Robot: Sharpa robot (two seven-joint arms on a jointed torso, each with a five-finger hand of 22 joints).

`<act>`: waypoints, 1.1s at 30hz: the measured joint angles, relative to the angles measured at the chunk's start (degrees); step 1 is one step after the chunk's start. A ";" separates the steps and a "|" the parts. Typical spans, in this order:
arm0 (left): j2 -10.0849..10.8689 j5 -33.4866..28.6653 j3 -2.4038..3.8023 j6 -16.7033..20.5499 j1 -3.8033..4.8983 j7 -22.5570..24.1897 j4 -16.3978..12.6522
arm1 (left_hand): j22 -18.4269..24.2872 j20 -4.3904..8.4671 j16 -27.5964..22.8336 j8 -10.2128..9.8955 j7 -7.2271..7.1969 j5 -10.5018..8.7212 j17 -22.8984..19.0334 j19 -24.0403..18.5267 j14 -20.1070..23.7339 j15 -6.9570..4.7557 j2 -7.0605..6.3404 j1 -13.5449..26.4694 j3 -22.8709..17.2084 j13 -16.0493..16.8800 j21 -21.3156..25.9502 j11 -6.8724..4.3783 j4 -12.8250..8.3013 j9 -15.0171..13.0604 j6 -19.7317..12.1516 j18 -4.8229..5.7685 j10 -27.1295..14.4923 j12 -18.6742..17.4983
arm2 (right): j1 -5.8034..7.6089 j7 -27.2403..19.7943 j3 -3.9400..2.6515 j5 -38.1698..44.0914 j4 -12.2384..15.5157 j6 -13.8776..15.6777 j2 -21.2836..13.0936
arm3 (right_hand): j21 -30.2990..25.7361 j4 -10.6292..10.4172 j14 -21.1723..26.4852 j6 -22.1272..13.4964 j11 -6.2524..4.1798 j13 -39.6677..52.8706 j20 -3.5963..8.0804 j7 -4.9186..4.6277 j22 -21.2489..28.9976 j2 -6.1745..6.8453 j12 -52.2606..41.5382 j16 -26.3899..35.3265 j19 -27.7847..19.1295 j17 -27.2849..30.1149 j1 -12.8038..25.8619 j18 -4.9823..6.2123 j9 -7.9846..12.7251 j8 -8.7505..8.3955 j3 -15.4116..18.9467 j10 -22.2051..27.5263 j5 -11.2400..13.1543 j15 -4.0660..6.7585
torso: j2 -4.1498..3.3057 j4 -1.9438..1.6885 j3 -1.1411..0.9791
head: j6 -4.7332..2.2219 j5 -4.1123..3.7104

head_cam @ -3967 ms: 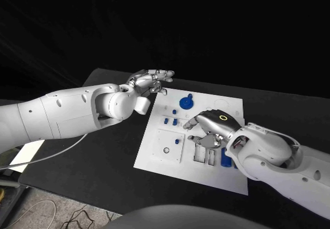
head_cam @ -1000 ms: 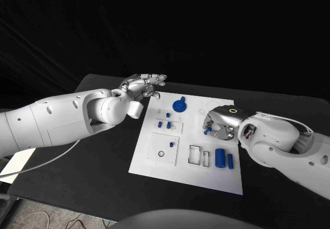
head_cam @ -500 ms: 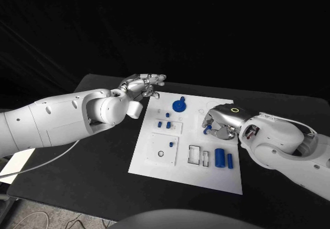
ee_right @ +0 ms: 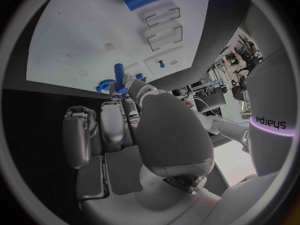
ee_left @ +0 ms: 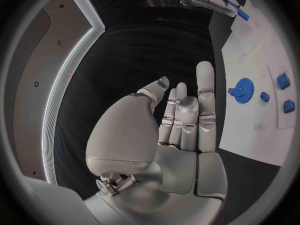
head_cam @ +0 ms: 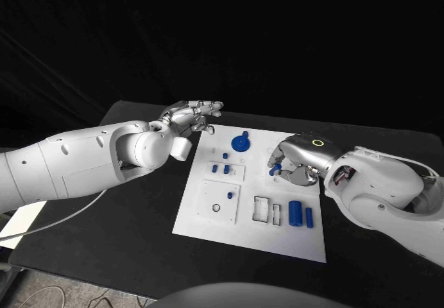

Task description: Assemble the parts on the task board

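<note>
The white task board lies in the middle of the black table. My right hand hovers over the board's far right part and pinches a small blue peg in its fingertips; the peg stands up between them in the right wrist view. My left hand hangs beyond the board's far left corner with its fingers straight and nothing in it. A blue gear sits at the board's far edge. Two blue cylinders lie side by side near the right edge.
Small blue pieces stand in a framed field left of my right hand, and another blue piece sits in the square plate. Two open rectangular slots lie beside the cylinders. Black table surrounds the board.
The right hand has moved right from beside the framed field to the board's far right part, and the blue peg now shows in its fingertips. The left hand has stayed where it was.
</note>
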State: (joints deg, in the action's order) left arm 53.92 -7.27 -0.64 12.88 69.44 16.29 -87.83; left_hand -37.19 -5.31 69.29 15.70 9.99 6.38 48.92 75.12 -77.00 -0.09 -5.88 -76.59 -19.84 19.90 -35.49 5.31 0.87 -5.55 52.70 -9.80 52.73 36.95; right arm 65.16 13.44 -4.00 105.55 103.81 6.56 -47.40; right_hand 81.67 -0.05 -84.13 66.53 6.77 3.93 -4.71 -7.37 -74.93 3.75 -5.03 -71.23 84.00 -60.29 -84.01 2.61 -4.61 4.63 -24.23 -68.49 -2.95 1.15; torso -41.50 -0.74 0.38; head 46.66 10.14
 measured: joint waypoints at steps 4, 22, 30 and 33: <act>-0.06 0.00 0.00 0.00 0.00 -0.01 -0.06 | 0.00 0.00 0.00 0.00 0.00 0.00 0.00 0.00 0.00 0.00 0.00 0.00 0.00 0.00 0.00 0.00 0.00 0.00 0.00 0.00 0.00 0.00 | 0.45 0.13 -0.08 -0.04 1.55 0.00 0.58 | 0.00 0.00 0.00 0.00 0.00 0.00 0.00 0.00 0.00 0.00 0.01 0.00 0.00 0.00 0.00 0.00 0.00 0.00 0.00 0.00 0.00 0.00 | -0.01 -0.02 0.00 | -0.04 0.13; -0.66 0.01 0.00 -0.01 -0.01 -0.03 -0.32 | -0.01 -0.21 0.00 0.23 0.21 0.00 0.00 0.21 0.20 0.20 0.00 0.00 0.00 -0.06 0.00 0.00 0.00 -0.05 -0.21 0.00 0.00 0.00 | -1.61 -0.50 1.45 -0.15 -1.32 -0.16 11.42 | 0.22 0.22 0.00 0.00 -0.01 0.01 0.00 0.00 0.02 0.03 0.61 0.00 0.00 0.02 0.02 0.00 -0.04 0.00 -0.56 0.01 -0.15 -0.01 | -0.16 -0.13 0.00 | 1.15 3.49; -0.64 0.01 0.01 0.00 0.00 -0.05 -0.40 | 0.00 -0.21 0.00 0.23 0.01 0.00 -0.06 0.21 0.20 0.20 0.00 0.00 -0.15 -0.06 0.00 0.00 -0.15 -0.05 -0.41 0.00 0.00 0.32 | -4.01 -1.18 1.95 -0.12 -3.76 -0.28 14.43 | 0.22 0.23 0.00 0.00 -0.01 0.01 -0.01 0.00 0.02 -0.06 0.54 0.01 0.00 0.02 0.11 0.00 -0.03 0.00 -0.56 0.01 -0.16 -0.01 | -0.18 -0.09 -0.04 | 1.87 4.80; -0.72 0.01 0.01 0.00 0.00 -0.05 -0.40 | -0.01 -0.21 0.00 0.22 0.01 0.00 -0.06 0.21 0.20 0.20 0.00 0.00 -0.15 -0.06 0.00 0.00 -0.15 -0.05 -0.41 0.01 0.00 0.32 | -4.71 -1.51 2.21 -0.11 -4.41 -0.36 15.52 | 0.22 0.24 0.00 0.00 -0.01 0.01 -0.01 0.00 0.02 -0.13 0.55 0.01 0.00 0.03 0.20 0.00 -0.03 0.00 -0.57 0.01 -0.38 -0.01 | -0.18 -0.08 -0.07 | 2.18 5.23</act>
State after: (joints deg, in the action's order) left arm 53.20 -7.27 -0.63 12.88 69.44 16.24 -88.24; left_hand -37.20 -5.51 69.29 15.92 10.00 6.38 48.86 75.33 -76.80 0.11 -5.88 -76.59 -19.99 19.84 -35.49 5.31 0.72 -5.60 52.29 -9.79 52.73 37.27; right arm 60.45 11.93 -1.79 105.44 99.40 6.20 -31.88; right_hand 81.88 0.18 -84.13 66.53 6.75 3.94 -4.72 -7.37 -74.91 3.62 -4.49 -71.23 84.00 -60.26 -83.81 2.61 -4.64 4.62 -24.80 -68.48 -3.33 1.14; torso -41.68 -0.82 0.31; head 48.84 15.37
